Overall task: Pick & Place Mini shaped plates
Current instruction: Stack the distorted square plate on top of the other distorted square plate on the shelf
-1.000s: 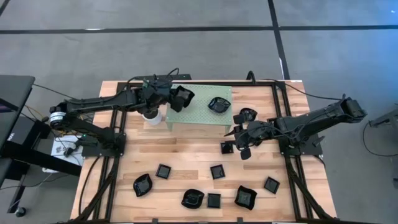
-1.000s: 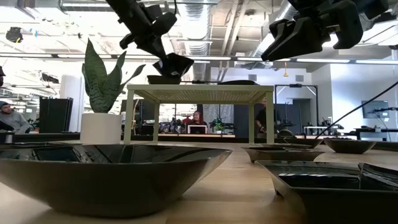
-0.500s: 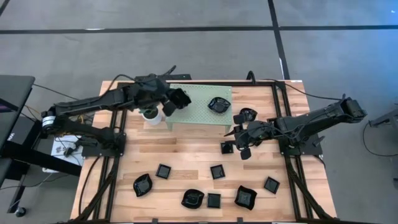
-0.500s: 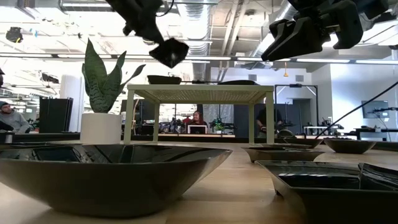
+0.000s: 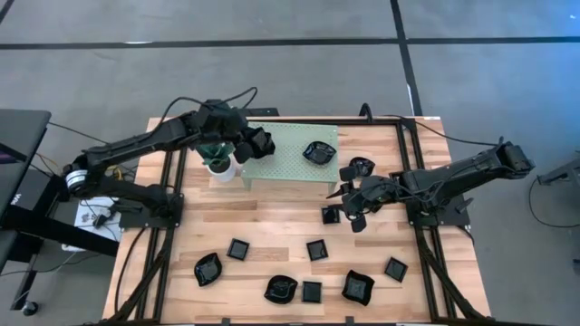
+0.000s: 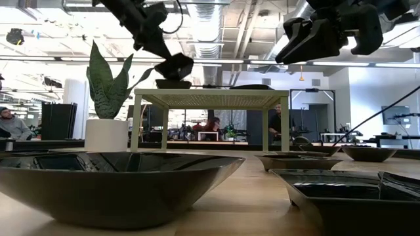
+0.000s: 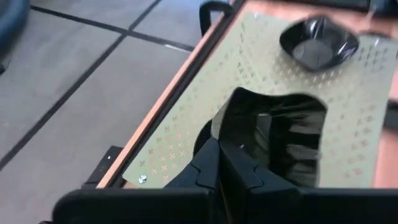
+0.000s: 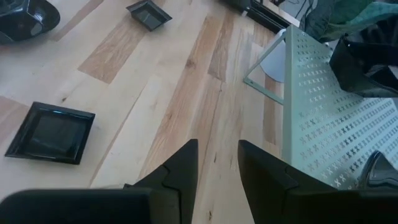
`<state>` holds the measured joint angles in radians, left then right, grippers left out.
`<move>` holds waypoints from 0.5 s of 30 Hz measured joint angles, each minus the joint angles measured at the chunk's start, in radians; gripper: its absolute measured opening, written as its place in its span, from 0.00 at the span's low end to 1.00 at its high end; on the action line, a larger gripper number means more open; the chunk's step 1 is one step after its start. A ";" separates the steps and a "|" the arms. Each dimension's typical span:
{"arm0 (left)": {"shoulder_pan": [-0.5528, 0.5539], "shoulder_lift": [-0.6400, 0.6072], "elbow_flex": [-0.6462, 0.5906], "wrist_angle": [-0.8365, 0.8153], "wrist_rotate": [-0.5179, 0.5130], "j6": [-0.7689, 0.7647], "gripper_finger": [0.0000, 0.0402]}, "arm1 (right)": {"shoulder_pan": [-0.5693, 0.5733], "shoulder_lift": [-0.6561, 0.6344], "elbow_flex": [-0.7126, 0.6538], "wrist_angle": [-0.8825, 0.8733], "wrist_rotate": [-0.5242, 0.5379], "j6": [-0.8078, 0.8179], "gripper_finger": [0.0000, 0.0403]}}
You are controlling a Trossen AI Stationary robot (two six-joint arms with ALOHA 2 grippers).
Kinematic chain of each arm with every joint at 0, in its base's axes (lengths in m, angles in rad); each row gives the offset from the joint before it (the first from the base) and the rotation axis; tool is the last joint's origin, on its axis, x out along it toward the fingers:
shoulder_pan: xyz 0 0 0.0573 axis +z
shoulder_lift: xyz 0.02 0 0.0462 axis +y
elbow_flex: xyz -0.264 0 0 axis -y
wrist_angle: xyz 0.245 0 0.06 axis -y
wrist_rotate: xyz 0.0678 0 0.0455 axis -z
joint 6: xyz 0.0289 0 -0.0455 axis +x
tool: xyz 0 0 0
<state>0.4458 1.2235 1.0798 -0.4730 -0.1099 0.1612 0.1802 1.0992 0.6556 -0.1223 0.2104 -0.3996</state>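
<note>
Both arms are dark, nearly black, built of slim boxy links joined by rounded housings. The left arm [image 5: 145, 145] has a pale silver ring with a small orange mark at its elbow joint, and thin black cables loop loosely above its wrist. The right arm [image 5: 453, 174] has a bulkier rounded elbow and a black cable trailing from it. Each arm sits on a black frame base. The left gripper [image 7: 219, 163] has matte black, angular, wedge-shaped fingers; the right gripper [image 8: 217, 163] has smooth black fingers with bevelled edges.
</note>
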 joint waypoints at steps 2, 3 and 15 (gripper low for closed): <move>0.001 0.018 0.000 0.001 0.000 0.015 0.01 | 0.000 0.000 0.000 0.000 0.000 0.000 0.27; 0.001 0.023 0.000 0.000 0.000 0.021 0.01 | 0.000 0.000 0.000 0.000 0.000 -0.001 0.27; 0.000 0.027 0.000 0.000 -0.019 0.045 0.09 | 0.000 0.000 0.000 0.000 0.000 -0.002 0.27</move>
<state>0.4454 1.2509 1.0798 -0.4728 -0.1291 0.2064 0.1802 1.0992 0.6556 -0.1223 0.2104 -0.4019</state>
